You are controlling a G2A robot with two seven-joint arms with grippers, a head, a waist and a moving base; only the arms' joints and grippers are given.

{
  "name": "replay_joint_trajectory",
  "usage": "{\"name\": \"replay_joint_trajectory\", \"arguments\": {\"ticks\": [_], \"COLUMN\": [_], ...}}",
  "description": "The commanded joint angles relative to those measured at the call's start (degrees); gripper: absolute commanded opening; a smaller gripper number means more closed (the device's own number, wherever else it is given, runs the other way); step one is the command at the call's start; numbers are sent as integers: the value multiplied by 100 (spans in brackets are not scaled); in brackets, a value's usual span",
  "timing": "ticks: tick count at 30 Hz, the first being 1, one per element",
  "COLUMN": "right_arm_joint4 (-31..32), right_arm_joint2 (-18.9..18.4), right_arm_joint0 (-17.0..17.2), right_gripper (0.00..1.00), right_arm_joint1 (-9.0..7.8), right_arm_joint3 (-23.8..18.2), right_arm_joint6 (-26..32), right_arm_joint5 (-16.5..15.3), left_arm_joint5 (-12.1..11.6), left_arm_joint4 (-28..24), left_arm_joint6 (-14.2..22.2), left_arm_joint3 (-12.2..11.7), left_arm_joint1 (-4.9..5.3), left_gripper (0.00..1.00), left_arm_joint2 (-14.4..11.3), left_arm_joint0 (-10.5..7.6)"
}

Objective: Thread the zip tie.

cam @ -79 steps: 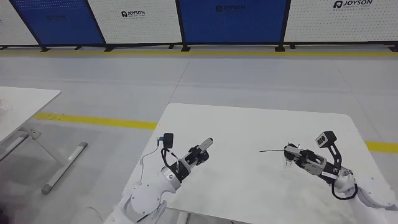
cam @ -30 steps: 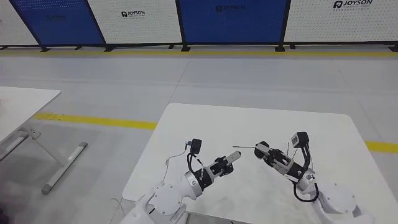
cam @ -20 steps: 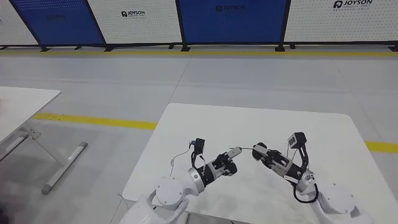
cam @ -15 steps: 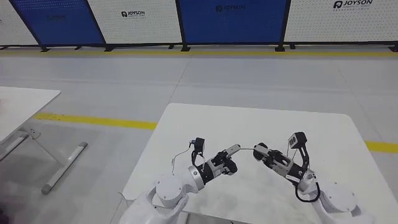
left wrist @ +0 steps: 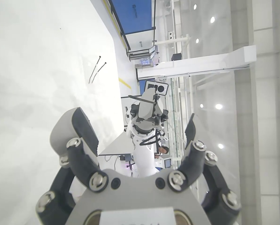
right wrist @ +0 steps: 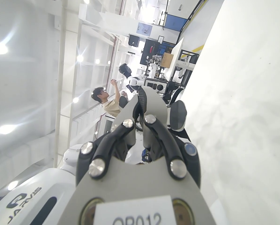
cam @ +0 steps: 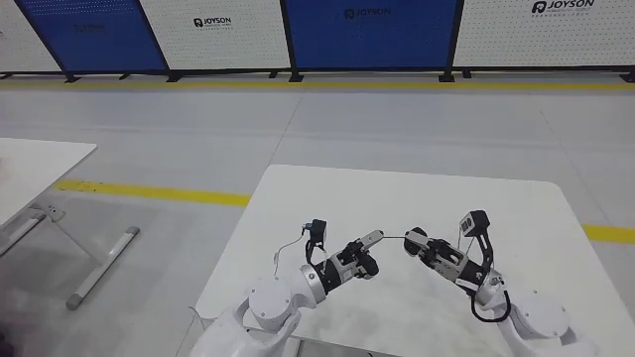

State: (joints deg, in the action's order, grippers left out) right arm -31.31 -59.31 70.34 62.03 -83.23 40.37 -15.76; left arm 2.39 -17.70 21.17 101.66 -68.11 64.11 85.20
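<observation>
- Over the middle of the white worktop (cam: 327, 193), seen from above, both arms have come together from well apart. The left end effector (cam: 370, 241) and the right end effector (cam: 409, 239) now face each other, tips almost meeting. Over the last half second neither has visibly shifted.
- Between them runs the zip tie (cam: 392, 237), a thin dark line. One end sits in the right end effector, and the free tail reaches the left end effector. By my reading, the handover of the tail is set up but not yet made, and threading has not begun.
- From the left wrist, the left end effector (left wrist: 135, 114) stands wide open, its dark pads (left wrist: 84, 129) well apart and holding nothing. The right arm (left wrist: 147, 111) points straight toward that gap. Two spare ties (left wrist: 96, 70) lie side by side on the worktop farther off.
- From the right wrist, the right end effector (right wrist: 140, 94) is closed, fingers pressed together. The tie itself is too thin to make out here. One dark pad of the left end effector (right wrist: 178, 115) sits just beyond.
</observation>
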Motion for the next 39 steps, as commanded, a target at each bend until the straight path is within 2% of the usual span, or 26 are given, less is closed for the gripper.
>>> {"name": "replay_joint_trajectory", "arguments": {"ticks": [1, 4, 6, 7, 15, 17, 22, 39], "right_arm_joint4": [-13, -98, -124, -106, -106, -106, -106, -106], "right_arm_joint2": [-2, -27, -30, -38, -38, -38, -38, -38], "right_arm_joint0": [38, 53, 60, 55, 55, 55, 55, 55], "right_gripper": [0, 0, 0, 0, 0, 0, 0, 0], "right_arm_joint1": [8, 13, 21, 26, 26, 26, 26, 26], "right_arm_joint3": [-57, -71, -73, -57, -57, -57, -57, -57], "right_arm_joint6": [13, 181, 239, 193, 193, 193, 193, 193], "right_arm_joint5": [64, 96, 132, 142, 142, 142, 142, 142], "left_arm_joint5": [-50, 43, 133, 121, 121, 23, -486, -499], "left_arm_joint4": [-30, -109, -183, -253, -253, -296, -637, -653], "left_arm_joint6": [82, 156, 219, 119, 119, 77, 69, 0], "left_arm_joint3": [-27, -97, -188, -228, -228, -228, -400, -438], "left_arm_joint1": [1, -6, -20, -33, -33, -41, -76, -84], "left_gripper": [100, 100, 100, 100, 100, 100, 100, 100], "left_arm_joint2": [-27, -89, -163, -168, -168, -181, -179, -199], "left_arm_joint0": [-15, -79, -189, -229, -229, -231, -330, -339]}}
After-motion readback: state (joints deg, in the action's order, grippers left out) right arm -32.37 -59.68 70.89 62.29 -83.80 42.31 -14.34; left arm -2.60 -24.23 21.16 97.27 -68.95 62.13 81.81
